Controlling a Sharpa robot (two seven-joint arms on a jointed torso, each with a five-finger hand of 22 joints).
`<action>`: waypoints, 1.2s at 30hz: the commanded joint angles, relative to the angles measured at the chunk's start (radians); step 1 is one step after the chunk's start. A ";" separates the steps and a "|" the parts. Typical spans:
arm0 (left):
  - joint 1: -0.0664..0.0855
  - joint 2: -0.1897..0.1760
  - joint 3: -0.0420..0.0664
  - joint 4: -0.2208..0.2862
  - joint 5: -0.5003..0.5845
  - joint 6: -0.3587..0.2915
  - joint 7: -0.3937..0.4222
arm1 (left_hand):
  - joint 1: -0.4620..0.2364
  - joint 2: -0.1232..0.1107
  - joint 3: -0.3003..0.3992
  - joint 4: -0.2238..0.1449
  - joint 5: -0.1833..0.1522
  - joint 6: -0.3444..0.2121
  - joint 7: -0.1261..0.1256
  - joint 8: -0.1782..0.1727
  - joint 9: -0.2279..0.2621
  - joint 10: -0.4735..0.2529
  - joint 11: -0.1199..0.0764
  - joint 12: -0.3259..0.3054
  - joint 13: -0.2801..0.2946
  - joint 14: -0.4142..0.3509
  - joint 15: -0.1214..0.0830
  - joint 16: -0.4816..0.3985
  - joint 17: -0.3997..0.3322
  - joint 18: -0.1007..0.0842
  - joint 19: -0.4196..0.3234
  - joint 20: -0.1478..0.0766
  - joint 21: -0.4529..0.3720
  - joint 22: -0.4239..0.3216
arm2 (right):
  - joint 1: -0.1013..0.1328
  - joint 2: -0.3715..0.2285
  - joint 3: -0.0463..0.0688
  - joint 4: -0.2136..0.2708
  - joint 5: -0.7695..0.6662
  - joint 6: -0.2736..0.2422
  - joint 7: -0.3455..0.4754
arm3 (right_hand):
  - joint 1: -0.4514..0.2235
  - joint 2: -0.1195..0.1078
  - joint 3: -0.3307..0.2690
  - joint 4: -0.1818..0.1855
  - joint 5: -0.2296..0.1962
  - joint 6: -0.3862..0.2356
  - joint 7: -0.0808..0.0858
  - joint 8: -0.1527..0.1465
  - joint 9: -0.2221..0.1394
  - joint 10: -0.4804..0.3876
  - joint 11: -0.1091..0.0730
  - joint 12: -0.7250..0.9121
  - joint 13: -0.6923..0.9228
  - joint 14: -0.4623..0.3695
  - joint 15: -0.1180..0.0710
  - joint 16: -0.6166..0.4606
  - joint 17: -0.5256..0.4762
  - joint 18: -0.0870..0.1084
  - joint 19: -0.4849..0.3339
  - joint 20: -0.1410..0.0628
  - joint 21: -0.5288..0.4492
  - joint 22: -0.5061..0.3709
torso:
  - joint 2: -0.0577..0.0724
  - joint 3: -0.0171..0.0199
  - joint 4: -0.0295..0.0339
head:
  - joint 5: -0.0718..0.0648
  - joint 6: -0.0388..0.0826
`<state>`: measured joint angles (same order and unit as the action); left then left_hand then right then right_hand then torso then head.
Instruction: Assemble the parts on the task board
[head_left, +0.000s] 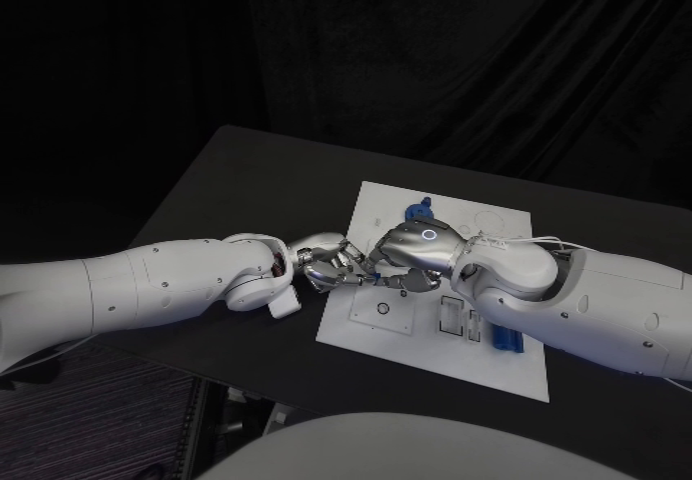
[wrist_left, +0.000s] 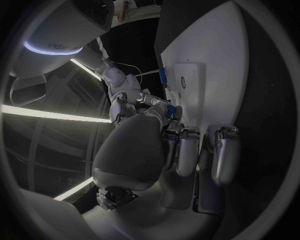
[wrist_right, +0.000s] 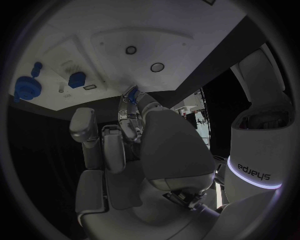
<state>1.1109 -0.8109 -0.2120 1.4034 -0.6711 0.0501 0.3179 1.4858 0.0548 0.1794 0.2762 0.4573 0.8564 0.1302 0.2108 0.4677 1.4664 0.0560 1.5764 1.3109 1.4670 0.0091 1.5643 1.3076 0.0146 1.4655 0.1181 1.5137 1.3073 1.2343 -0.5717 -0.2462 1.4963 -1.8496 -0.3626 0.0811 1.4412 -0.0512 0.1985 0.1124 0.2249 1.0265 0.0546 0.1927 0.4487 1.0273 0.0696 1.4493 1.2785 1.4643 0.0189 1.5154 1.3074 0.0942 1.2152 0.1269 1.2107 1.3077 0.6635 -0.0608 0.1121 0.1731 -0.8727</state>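
The white task board (head_left: 433, 300) lies in the middle of the black table. My left hand (head_left: 329, 265) and right hand (head_left: 411, 255) meet fingertip to fingertip over the board's left edge. A small blue part (wrist_left: 167, 106) (wrist_right: 130, 94) shows where their fingertips come together; which hand grips it is hidden. One blue part (head_left: 418, 211) stands near the board's far edge, and another blue part (head_left: 505, 340) lies near its right side. The right wrist view shows two blue parts (wrist_right: 26, 87) (wrist_right: 76, 79) standing on the board (wrist_right: 125, 25).
The black table (head_left: 245, 180) extends beyond the board on the left and at the back. A raised white block (wrist_left: 187, 80) with a round hole sits on the board (wrist_left: 212, 60). Both forearms reach in over the table from opposite sides.
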 joint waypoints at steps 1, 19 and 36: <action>-0.002 0.005 0.001 0.007 0.011 0.024 0.040 | 0.020 0.004 0.023 -0.001 0.007 0.010 -0.001 0.007 0.002 0.104 -0.006 -0.006 0.260 0.104 -0.009 0.006 0.263 0.004 0.051 -0.006 -0.003 0.239 | -0.002 0.001 -0.001 -0.002 -0.008 0.018 -0.022 | 0.002 0.005 -0.001 -0.003 0.002 0.000 0.003 0.006 0.002 0.003 -0.001 0.005 -0.001 0.006 -0.005 -0.005 0.176 0.003 0.004 0.001 -0.002 0.133 | 0.000 0.0001 0.0010 | -0.001 0.000; -0.003 0.007 0.001 0.005 0.011 -0.014 0.016 | 0.056 -0.034 0.174 -0.078 0.019 0.045 -0.006 0.059 0.022 0.104 -0.011 -0.006 0.260 0.104 -0.015 0.006 0.263 0.003 0.055 -0.012 0.003 0.241 | -0.002 -0.012 -0.001 0.006 -0.008 -0.023 -0.006 | -0.008 -0.006 -0.003 0.004 -0.026 -0.127 0.009 -0.072 -0.004 -0.051 -0.002 -0.010 -0.035 -0.014 -0.007 -0.020 0.154 0.009 -0.012 -0.001 -0.035 0.125 | 0.001 -0.0003 0.0005 | 0.001 0.000; -0.005 -0.012 0.001 0.009 0.011 -0.096 -0.012 | 0.032 -0.041 0.192 -0.089 0.000 0.045 -0.012 0.090 0.041 0.104 -0.017 -0.006 0.260 0.104 -0.021 0.006 0.263 0.002 0.059 -0.017 0.006 0.242 | 0.072 -0.232 -0.001 0.156 -0.008 -0.253 0.016 | -0.022 -0.030 -0.025 0.046 -0.084 -0.329 -0.036 -0.127 -0.067 -0.121 0.004 -0.015 -0.064 -0.034 -0.003 -0.034 0.133 0.012 -0.021 0.002 -0.073 0.120 | -0.001 0.0019 -0.0034 | -0.034 0.000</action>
<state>1.1084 -0.8211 -0.2109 1.4081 -0.6691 -0.0055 0.3107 1.5279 0.0129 0.3613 0.1899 0.4632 0.8739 0.1485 0.2189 0.4673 1.4687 0.0461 1.5753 1.3081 1.4670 -0.0055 1.5643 1.3077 0.0141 1.4654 0.1106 1.5137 1.3073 1.2978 -0.7912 -0.2480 1.6399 -1.8505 -0.5222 0.0953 1.4196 -0.0724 0.1736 0.1521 0.1463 0.7013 0.0189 0.0647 0.3828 0.9074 0.0752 1.4338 1.2134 1.4346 0.0181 1.4867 1.3074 0.0942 1.1936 0.1269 1.1382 1.3075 0.6633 -0.0595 0.1098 0.1493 -0.8727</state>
